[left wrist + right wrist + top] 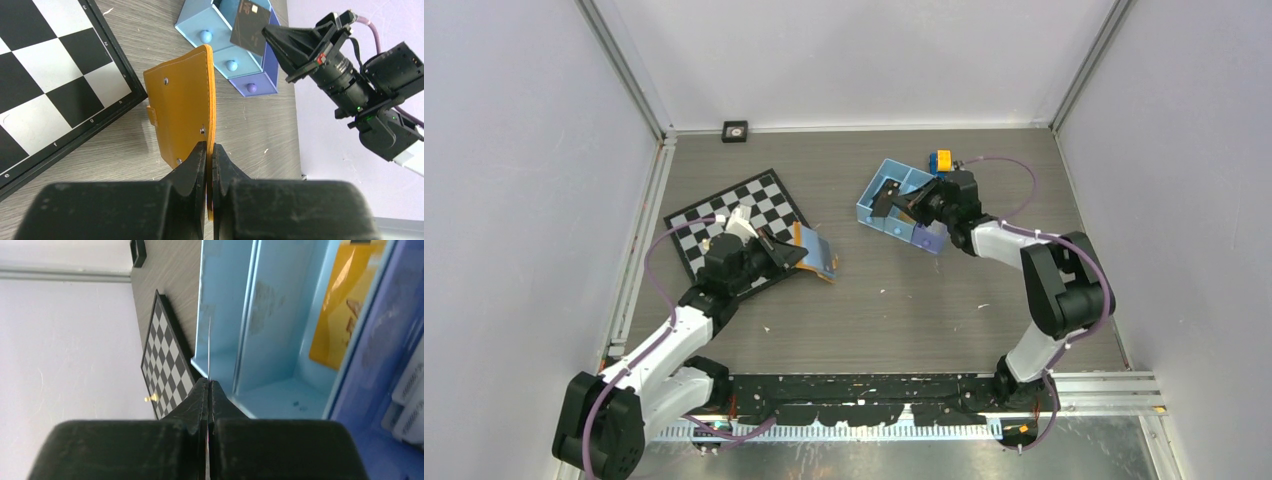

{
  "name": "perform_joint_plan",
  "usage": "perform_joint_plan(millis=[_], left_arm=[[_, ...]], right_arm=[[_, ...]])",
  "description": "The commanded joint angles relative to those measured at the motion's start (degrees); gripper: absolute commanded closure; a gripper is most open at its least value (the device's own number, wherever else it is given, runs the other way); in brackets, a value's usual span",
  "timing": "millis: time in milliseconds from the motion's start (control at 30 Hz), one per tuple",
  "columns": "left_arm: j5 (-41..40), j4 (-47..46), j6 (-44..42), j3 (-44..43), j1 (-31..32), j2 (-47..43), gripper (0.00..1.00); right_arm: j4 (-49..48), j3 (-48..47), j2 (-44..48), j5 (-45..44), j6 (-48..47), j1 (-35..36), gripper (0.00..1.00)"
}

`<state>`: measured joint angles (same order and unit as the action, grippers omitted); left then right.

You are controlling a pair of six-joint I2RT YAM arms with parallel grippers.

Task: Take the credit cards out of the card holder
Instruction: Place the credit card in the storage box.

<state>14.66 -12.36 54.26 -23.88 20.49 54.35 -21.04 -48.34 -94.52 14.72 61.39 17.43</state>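
The orange card holder (182, 107) stands on edge just above the table, pinched at its near edge by my left gripper (210, 150), which is shut on it. From above it shows at mid-left (816, 250), greyish sleeves facing right, with the left gripper (792, 253) beside the checkerboard. My right gripper (902, 207) is shut on a dark credit card (885, 199) and holds it over the blue tray (876, 217). The right wrist view shows that card edge-on as a thin line (209, 347) rising from the right gripper (208, 383). An orange-yellow card (340, 310) lies in a tray compartment.
A checkerboard (739, 225) lies under the left arm at mid-left. A small yellow-and-blue block (940, 160) sits behind the tray. A small black square object (735, 131) rests by the back wall. Grey enclosure walls stand on three sides.
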Motion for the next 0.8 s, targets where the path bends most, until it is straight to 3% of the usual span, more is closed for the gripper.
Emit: perform_joint_plan(millis=[0, 767], left_arm=[[-0.5, -1.5, -0.7, -2.6, -0.4, -1.2, 1.0], [-0.8, -1.4, -0.1, -2.2, -0.4, -1.9, 1.0]], right_arm=[[-0.5, -6.8, -3.7, -2.8, -1.1, -0.2, 1.0], [2.0, -17.1, -14.7, -5.2, -1.6, -1.1, 0.98]])
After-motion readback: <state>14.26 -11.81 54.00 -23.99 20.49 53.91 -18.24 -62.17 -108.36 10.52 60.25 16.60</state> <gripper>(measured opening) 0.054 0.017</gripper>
